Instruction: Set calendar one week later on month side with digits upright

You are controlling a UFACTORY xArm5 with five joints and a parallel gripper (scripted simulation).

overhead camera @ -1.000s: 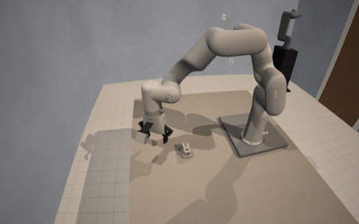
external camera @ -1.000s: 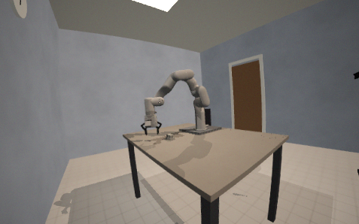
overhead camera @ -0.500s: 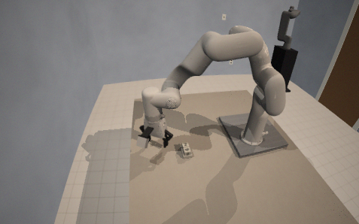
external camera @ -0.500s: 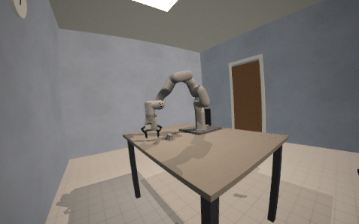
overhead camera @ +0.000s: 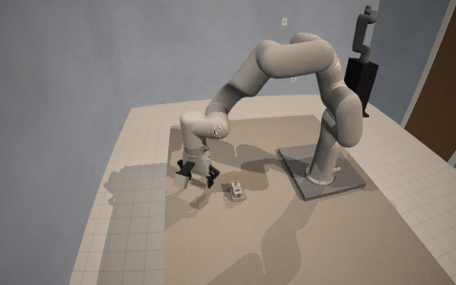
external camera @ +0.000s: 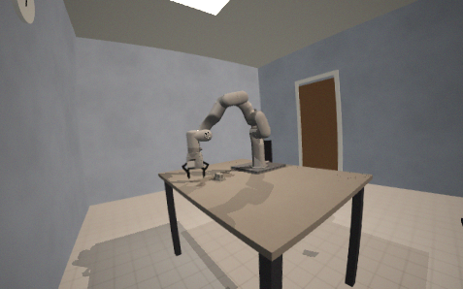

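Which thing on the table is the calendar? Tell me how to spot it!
Find the big pale robot arm on its grey base plate. The calendar is the tiny pale block on the brown table, beside the open black gripper. It is the only small boxy thing with dark marks.

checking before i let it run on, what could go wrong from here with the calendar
1. The claw hangs open and empty low, just to one side of the calendar tray; it may need a short sideways move, and a sweep that low could knock the tray.
2. The tray is small and its cubes sit close together, so the wide fingers could bump one cube while closing on the other.
3. The digits are too small to read here, so a wrong face could go unnoticed.
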